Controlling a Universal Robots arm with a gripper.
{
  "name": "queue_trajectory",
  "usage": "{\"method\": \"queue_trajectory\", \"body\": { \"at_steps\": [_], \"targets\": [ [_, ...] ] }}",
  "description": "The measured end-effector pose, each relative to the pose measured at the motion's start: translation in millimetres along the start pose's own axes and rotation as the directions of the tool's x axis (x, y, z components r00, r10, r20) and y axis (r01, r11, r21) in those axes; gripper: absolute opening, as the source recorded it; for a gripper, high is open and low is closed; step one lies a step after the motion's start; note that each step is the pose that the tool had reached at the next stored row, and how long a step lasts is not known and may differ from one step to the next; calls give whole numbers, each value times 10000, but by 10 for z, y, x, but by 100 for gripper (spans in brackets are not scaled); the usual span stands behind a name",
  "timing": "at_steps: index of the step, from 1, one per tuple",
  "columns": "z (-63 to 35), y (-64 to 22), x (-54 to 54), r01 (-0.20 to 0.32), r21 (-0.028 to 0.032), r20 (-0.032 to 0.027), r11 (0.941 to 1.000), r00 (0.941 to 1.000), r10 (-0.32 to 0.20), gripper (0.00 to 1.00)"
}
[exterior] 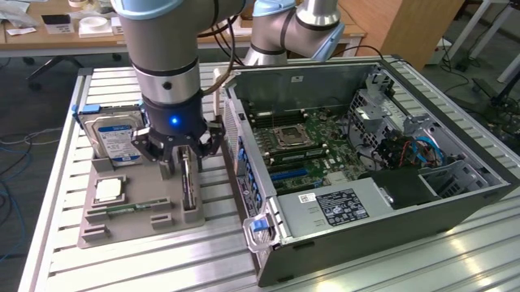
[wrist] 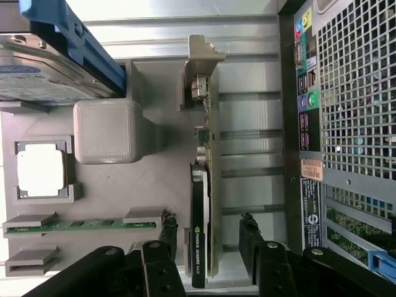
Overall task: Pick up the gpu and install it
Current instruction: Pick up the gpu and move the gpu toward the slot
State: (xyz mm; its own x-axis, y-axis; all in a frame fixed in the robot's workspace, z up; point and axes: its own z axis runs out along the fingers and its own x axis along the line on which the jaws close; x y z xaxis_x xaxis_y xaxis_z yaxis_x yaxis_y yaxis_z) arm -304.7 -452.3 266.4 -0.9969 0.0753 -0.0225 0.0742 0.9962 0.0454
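Fingers (wrist: 168, 230) wide open astride gpu (wrist: 199, 210), not gripping; gpu on edge in tray (wrist: 154, 185), long axis parallel to case (wrist: 346, 93).

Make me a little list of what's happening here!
gpu: standing on edge in the gray holder, not lifted yet
gripper: open, one finger on each side of the gpu, not touching
also in holder: hard drive, memory stick, processor chip
computer case: open, beside the holder
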Motion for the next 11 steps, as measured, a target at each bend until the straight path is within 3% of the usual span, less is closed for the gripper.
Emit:
{"method": "queue_trajectory", "body": {
  "at_steps": [6,11],
  "targets": [
    [105,-5,3,-1,0,0,10000,10000,1,53],
    [130,6,26,0,1,-1,10000,10000,0,53]
  ]
}}
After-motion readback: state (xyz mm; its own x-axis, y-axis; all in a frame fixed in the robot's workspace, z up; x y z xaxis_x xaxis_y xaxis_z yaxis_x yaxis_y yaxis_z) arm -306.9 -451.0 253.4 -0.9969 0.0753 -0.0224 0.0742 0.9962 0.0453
